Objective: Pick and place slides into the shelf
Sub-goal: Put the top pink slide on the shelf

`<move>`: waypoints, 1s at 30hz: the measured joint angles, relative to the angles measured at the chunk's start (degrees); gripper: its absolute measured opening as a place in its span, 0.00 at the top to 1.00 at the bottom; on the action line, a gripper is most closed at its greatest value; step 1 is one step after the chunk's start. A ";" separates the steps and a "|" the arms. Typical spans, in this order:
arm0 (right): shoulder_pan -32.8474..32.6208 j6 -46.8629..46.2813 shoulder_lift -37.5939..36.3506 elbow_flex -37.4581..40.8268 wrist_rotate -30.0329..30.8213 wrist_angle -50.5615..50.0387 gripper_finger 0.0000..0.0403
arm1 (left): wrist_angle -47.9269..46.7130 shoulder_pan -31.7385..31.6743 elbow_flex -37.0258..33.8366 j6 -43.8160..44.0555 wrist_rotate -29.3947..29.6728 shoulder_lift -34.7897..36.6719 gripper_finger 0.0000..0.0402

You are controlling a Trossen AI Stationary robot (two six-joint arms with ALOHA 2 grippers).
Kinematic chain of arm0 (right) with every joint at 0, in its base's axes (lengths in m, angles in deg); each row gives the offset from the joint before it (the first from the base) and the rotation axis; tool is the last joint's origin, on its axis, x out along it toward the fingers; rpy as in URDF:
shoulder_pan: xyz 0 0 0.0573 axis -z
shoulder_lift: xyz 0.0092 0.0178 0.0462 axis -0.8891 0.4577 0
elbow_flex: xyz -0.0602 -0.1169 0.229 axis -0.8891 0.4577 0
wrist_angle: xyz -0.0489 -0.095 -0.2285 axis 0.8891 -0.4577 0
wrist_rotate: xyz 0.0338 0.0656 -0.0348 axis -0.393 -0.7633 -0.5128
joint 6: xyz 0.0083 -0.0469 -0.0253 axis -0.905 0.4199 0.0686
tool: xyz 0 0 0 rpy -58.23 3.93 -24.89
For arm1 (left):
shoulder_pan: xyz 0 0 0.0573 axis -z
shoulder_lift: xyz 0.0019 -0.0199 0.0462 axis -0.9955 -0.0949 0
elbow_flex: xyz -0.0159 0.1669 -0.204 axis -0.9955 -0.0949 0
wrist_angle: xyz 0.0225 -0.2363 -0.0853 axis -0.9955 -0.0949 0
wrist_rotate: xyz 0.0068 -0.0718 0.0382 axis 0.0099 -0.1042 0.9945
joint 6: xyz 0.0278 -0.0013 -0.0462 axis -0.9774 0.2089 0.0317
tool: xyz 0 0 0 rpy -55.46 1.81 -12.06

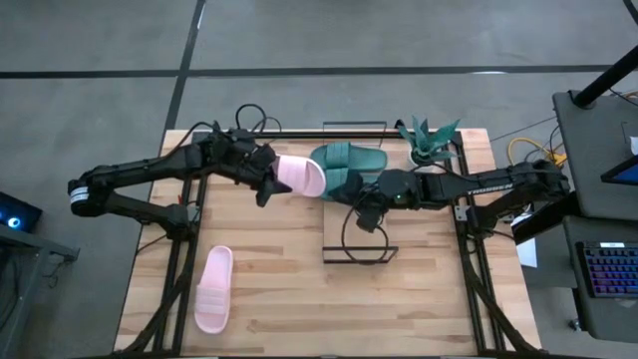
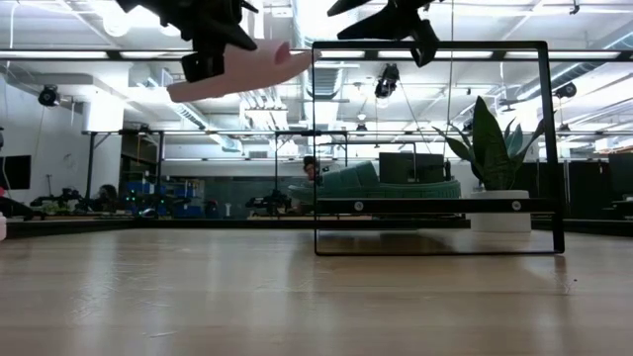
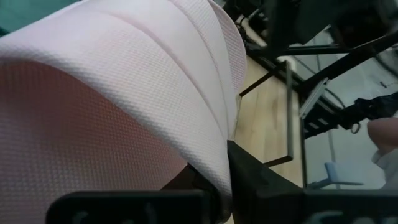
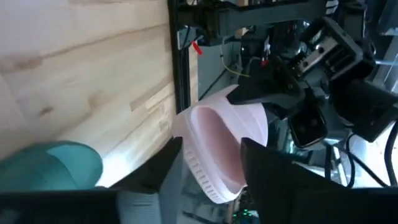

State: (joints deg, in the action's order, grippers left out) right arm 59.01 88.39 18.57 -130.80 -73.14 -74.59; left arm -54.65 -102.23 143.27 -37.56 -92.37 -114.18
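Starting at the left of the table (image 1: 269,299), we see one pink slide (image 1: 213,289) lying flat near the front left corner, its long axis running front to back, well apart from both arms. Above and right of it, the left gripper (image 1: 267,178) carries the second pink slide (image 1: 301,175) in the air; the left wrist view shows its jaws pinching that slide at one end, and the low view shows it held well above the table, up near the top bar of the shelf (image 1: 355,257). The carried slide's long axis runs left to right, its free end pointing at the shelf and just beside the two teal slides (image 1: 349,158) that already sit at the shelf's far end. We judge this to be the relation that matters: the slide has to go down onto the shelf next to the teal ones, so the left arm must hand it to the right arm to lower. Further right, the right gripper (image 1: 361,199) hovers over the shelf with its jaws spread and empty, close to the pink slide's toe. At the far right corner stands a plant (image 1: 431,140).
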 joint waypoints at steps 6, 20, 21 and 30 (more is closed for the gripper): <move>0.00 5.34 0.17 0.00 2.66 0.92 0.54 | 6.89 0.16 -0.11 2.90 -3.76 -0.24 1.00; 0.46 5.43 0.17 0.00 2.86 3.24 0.60 | 12.18 0.17 0.19 4.52 -9.51 -4.40 1.00; 0.44 5.16 0.17 0.00 2.86 3.32 0.61 | 12.19 0.17 0.46 4.51 -9.92 -4.93 1.00; 0.46 1.68 0.17 0.11 6.91 2.34 0.83 | 12.78 0.09 1.57 4.56 -12.48 -7.19 1.00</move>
State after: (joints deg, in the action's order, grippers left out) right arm 59.47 90.07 18.75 -130.69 -66.23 -72.25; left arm -41.87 -102.14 144.84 -33.00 -104.85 -121.37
